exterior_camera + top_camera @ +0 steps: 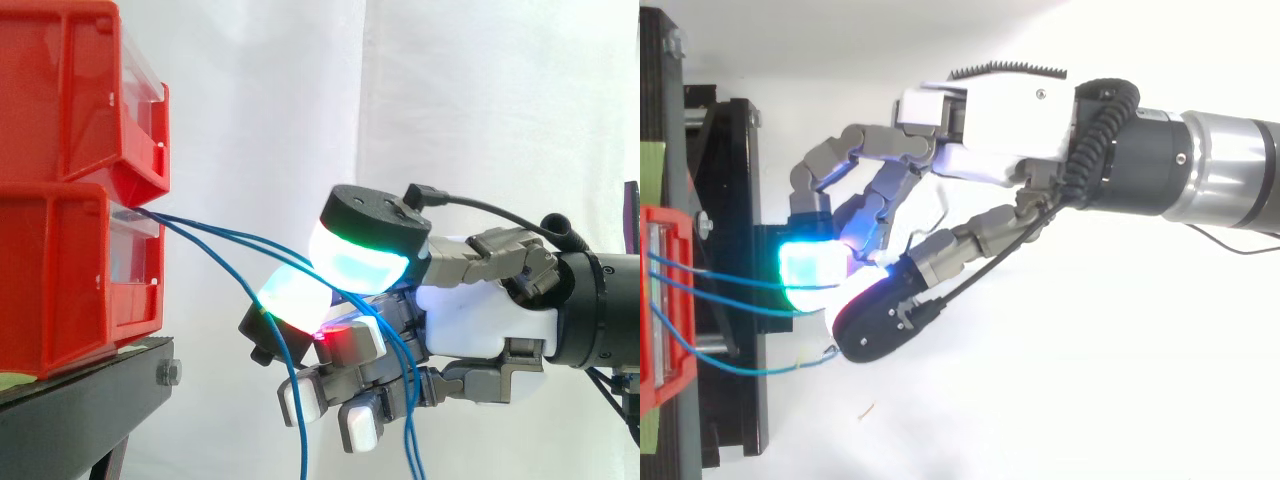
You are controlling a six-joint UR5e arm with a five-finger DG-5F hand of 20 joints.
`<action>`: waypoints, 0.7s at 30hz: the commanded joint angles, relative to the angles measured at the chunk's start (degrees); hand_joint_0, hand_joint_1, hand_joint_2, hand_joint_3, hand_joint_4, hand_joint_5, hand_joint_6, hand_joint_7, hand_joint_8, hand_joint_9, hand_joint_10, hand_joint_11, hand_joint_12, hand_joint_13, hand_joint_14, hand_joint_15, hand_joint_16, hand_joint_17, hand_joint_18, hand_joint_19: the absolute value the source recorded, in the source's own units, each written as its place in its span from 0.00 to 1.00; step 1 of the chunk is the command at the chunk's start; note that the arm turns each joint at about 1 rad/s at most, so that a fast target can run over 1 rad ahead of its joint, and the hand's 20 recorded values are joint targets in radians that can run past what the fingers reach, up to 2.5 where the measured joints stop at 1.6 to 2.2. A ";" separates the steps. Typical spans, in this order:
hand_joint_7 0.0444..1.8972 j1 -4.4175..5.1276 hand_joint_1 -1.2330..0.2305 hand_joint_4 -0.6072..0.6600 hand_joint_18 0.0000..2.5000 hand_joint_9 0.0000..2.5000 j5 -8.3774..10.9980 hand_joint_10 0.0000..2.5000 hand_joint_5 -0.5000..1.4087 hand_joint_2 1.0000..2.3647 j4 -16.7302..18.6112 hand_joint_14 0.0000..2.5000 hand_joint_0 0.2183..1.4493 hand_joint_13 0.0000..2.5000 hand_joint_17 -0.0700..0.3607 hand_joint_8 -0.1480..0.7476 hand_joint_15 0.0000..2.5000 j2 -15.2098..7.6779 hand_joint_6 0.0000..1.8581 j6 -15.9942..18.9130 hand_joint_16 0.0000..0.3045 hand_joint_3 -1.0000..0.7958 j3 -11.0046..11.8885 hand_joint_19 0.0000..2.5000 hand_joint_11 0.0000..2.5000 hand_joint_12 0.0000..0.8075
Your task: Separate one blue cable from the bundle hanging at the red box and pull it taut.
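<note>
Several thin blue cables (215, 237) leave the front slot of the lower red bin (60, 290) and slope down to the right. My hand (480, 322) reaches in from the right with its fingers curled. Two glowing pads (300, 295) are pressed together around the cables just right of the bin. Past the pinch the cables hang down, one at the left (297, 410) and the others through the lower fingers. From above, two cables (725, 283) run into the cyan pad (812, 268). A third cable (750, 368) lies apart, and it hangs down by the black thumb tip (875, 325).
A second red bin (70, 90) is stacked on the lower one, and both rest on a black stand (85, 400) at the left. A white curtain hangs behind. There is open space below and to the right of the hand.
</note>
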 commanded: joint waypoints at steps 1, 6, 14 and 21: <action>0.53 0.06 0.24 0.63 0.33 0.39 0.00 0.01 0.16 0.00 0.05 0.01 0.48 0.30 0.38 0.57 0.24 0.00 0.44 -0.02 0.14 0.30 -0.09 0.26 0.45 0.48; 0.52 0.06 0.24 0.63 0.33 0.39 0.00 0.01 0.16 0.00 0.05 0.01 0.48 0.30 0.38 0.57 0.24 0.00 0.44 -0.02 0.14 0.29 -0.18 0.25 0.45 0.48; 0.58 0.15 0.22 0.63 0.34 0.39 0.35 0.01 0.17 0.00 -0.04 0.01 0.44 0.30 0.39 0.56 0.23 -0.09 0.45 -0.02 0.14 0.28 -0.18 0.24 0.45 0.48; 0.60 0.15 0.29 0.63 0.33 0.40 0.35 0.01 0.16 0.00 -0.04 0.01 0.36 0.30 0.39 0.57 0.23 0.00 0.45 0.07 0.14 0.28 -0.18 0.26 0.45 0.49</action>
